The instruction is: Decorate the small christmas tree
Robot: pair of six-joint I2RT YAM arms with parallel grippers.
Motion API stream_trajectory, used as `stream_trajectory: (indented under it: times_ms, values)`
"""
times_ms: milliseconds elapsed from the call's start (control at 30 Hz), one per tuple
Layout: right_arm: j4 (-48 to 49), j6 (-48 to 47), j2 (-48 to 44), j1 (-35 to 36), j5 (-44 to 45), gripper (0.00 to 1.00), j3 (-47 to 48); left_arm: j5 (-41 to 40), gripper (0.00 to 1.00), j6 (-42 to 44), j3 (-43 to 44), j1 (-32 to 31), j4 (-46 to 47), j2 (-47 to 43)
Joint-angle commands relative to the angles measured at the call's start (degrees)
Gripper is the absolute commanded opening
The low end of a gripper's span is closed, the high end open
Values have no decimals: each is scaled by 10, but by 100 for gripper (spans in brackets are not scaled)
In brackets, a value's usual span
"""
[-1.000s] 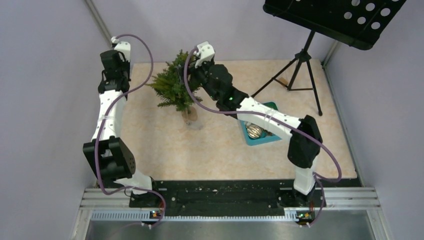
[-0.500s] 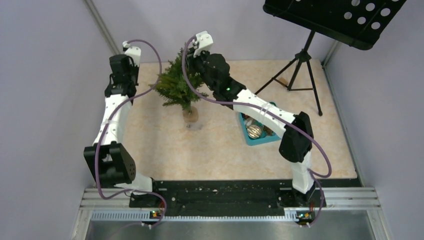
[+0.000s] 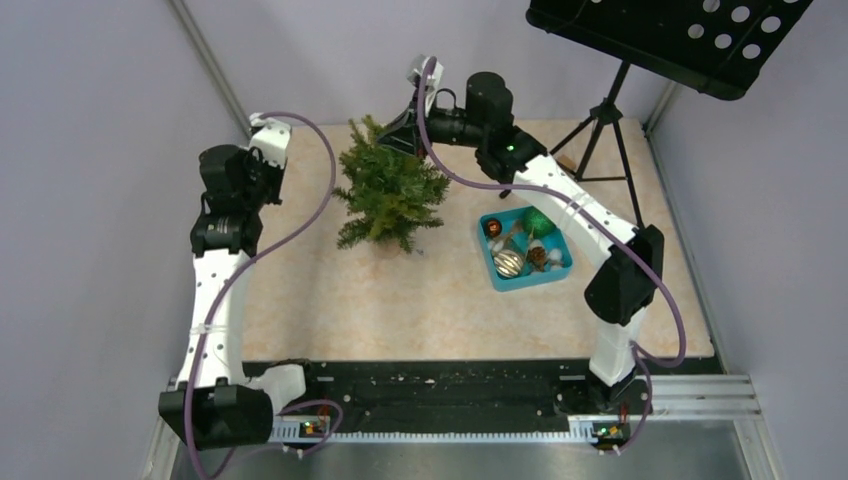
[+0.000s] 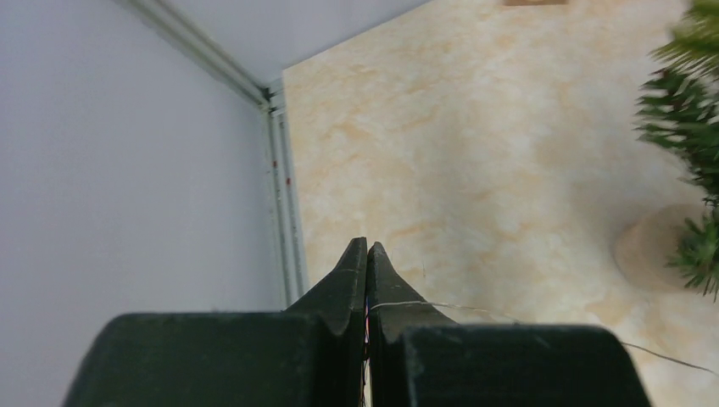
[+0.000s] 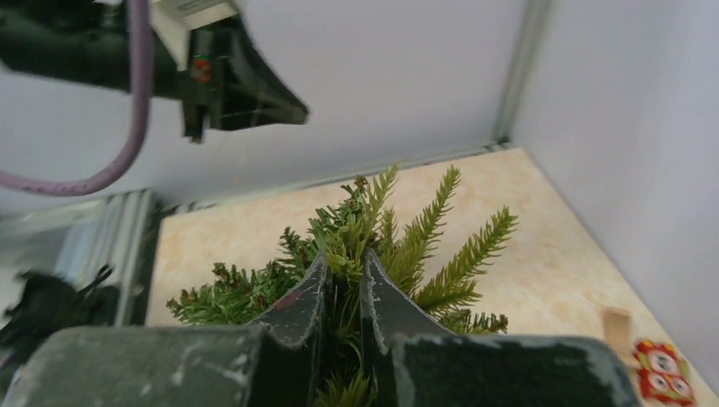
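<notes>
Shifting rightward and coming upright since a second ago: seeing the small christmas tree now standing on the table left of centre, toward the back, no longer leaning. Pinching its top sprigs with the right gripper, fingers drawn nearly together with needles caught between them. Holding the left gripper off near the left wall, apart from the branches, fingers pressed together, with a thin thread trailing from the tips; not telling whether it is gripped. Judging the tree as steadied but showing no ornament from above, with the baubles waiting in the teal tray near its right. Leaving open tabletop in front of tree and tray; crowding at the back, with the wall close behind the right wrist and the music stand legs occupying the far right corner.
</notes>
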Motion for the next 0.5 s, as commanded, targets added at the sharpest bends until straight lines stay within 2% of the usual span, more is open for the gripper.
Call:
stream_trajectory:
  times_ms: [0,200,467]
  values:
    - [-69,-29,-25,-2,-245,0,34,100,0,37,-18,-15,-60,-44]
    - [-65,-29,-37,3,-335,0,16,140,0,61,-40,-49,-77,-68]
    - [-60,2,-66,4,-421,0,28,246,0,29,-44,-56,-70,-80]
